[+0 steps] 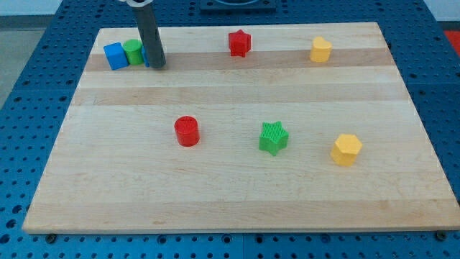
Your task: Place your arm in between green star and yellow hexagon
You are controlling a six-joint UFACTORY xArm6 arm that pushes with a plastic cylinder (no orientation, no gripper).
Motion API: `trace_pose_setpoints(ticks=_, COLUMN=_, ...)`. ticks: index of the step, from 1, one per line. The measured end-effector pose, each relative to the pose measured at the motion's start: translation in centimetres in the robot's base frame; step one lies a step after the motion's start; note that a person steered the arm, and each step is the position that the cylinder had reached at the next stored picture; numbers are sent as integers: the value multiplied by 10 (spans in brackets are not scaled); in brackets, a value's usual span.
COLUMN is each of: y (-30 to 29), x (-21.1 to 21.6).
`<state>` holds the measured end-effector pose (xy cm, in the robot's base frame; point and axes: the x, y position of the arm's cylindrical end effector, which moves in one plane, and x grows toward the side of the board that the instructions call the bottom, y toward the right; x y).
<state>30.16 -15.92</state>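
The green star [273, 137] lies on the wooden board at the lower right of centre. The yellow hexagon [346, 150] lies to its right, a little lower, with a gap between them. My tip [157, 65] stands at the board's top left, far from both, right beside the green cylinder [132, 51] and touching or hiding a blue block behind the rod.
A blue cube [115, 55] sits left of the green cylinder. A red star [239, 42] and a second yellow block [320, 50] lie along the top. A red cylinder [187, 131] sits left of the green star. The board's edge [237, 226] runs along the bottom.
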Motion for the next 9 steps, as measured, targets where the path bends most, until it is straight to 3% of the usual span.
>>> trace_pose_setpoints(ticks=2, y=6, x=-9)
trace_pose_setpoints(ticks=4, y=110, x=34)
trace_pose_setpoints(ticks=5, y=122, x=35)
trace_pose_setpoints(ticks=6, y=198, x=35)
trace_pose_setpoints(ticks=7, y=217, x=35)
trace_pose_setpoints(ticks=8, y=255, x=60)
trace_pose_setpoints(ticks=9, y=271, x=122)
